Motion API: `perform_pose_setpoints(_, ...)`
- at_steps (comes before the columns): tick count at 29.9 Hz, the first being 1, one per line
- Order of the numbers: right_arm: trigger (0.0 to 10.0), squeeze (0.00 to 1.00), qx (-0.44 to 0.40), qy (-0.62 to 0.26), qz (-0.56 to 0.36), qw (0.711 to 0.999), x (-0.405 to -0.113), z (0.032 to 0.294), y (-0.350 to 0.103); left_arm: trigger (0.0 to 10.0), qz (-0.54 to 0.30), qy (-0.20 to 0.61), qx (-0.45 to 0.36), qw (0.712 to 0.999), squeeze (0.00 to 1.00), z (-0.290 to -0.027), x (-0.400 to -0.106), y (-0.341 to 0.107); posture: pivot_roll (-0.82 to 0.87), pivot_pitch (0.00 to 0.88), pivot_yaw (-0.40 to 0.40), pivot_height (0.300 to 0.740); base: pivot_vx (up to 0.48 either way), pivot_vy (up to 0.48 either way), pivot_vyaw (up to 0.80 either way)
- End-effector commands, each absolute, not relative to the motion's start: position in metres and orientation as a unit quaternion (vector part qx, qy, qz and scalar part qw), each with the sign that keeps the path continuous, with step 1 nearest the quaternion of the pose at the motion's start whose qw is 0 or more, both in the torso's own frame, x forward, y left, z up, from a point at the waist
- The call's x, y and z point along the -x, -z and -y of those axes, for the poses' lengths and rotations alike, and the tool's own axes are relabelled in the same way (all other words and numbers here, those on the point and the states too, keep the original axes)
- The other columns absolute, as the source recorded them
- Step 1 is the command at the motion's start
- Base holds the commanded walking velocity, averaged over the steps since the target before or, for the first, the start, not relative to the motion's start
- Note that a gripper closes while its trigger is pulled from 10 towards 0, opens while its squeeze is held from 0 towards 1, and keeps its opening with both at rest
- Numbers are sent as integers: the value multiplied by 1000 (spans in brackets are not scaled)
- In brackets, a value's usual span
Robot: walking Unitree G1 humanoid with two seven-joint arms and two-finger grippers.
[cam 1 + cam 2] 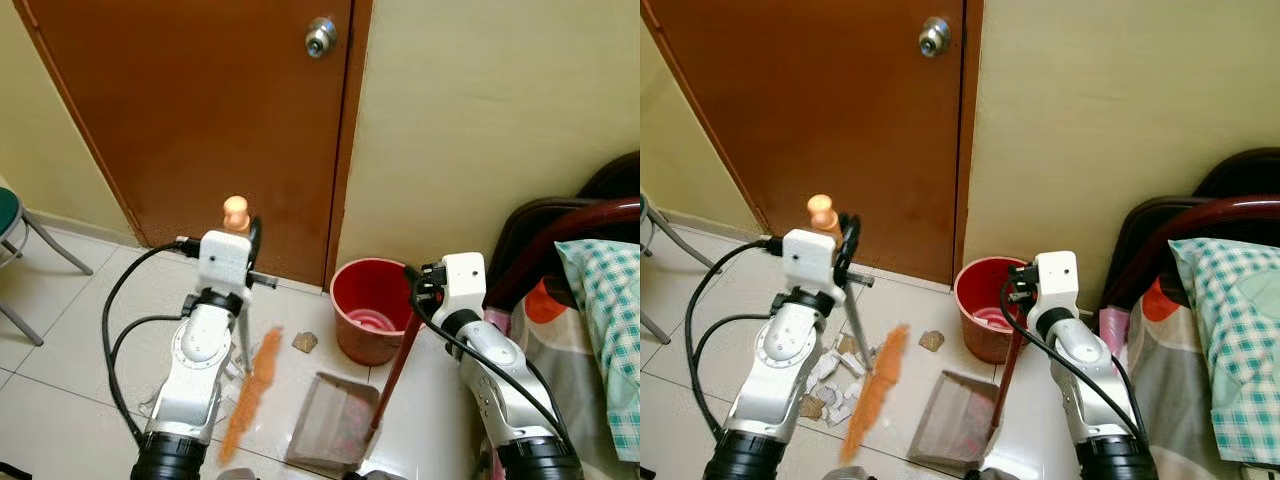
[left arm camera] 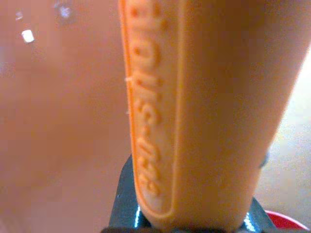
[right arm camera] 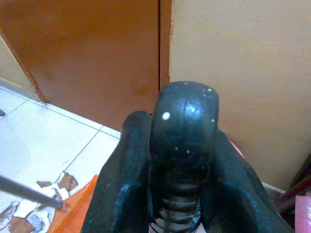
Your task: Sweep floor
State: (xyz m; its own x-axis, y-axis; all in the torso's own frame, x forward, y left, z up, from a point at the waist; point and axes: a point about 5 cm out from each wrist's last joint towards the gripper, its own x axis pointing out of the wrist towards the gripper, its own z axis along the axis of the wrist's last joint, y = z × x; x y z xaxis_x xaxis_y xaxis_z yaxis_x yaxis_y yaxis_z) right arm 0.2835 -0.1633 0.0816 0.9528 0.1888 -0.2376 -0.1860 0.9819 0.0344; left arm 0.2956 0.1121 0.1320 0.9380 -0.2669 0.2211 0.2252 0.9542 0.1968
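1. The left gripper (image 1: pixel 845 240) is clenched around the orange grip of a broom (image 1: pixel 872 390), holding it upright so the orange bristles rest on the tiled floor (image 1: pixel 700 320).
2. The right gripper (image 1: pixel 418 283) grasps the dark red handle of a dustpan (image 1: pixel 330 432), which sits flat just beside the bristles, seemingly ready to receive debris.
3. Scraps of paper litter (image 1: pixel 835 385) lie by the broom, unswept.
4. A red bucket (image 1: pixel 368 310) stands near the brown door (image 1: pixel 200 110), probably for emptying the pan.

Silver arms; white wrist housings; black cables; black fingers (image 3: pixel 126 189).
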Motion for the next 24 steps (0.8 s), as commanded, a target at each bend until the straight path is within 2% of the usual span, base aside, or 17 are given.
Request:
perform_pose_setpoints(1,10000,0,-4,-89,-102,991,-284,167,-90,10000,152,136,-111,973,0,-112,-301,-141,-16,48,-25,740,0,0,0)
perform_pose_setpoints(3,10000,0,-5,-87,-102,991,-282,167,-90,10000,163,150,-150,964,0,-109,-311,-140,-26,56,-25,740,0,0,0)
perform_pose_setpoints(6,10000,0,-4,-87,-102,991,-281,167,-90,10000,163,166,-167,958,0,-107,-319,-138,-32,59,-23,740,0,0,0)
perform_pose_setpoints(17,10000,0,2,-81,-101,992,-278,171,-93,10000,169,204,-196,944,0,-99,-336,-135,-60,69,-21,740,0,0,0)
perform_pose_setpoints(24,10000,0,4,-77,-100,992,-275,172,-94,10000,190,252,-224,922,0,-82,-345,-141,-77,78,-19,740,0,0,0)
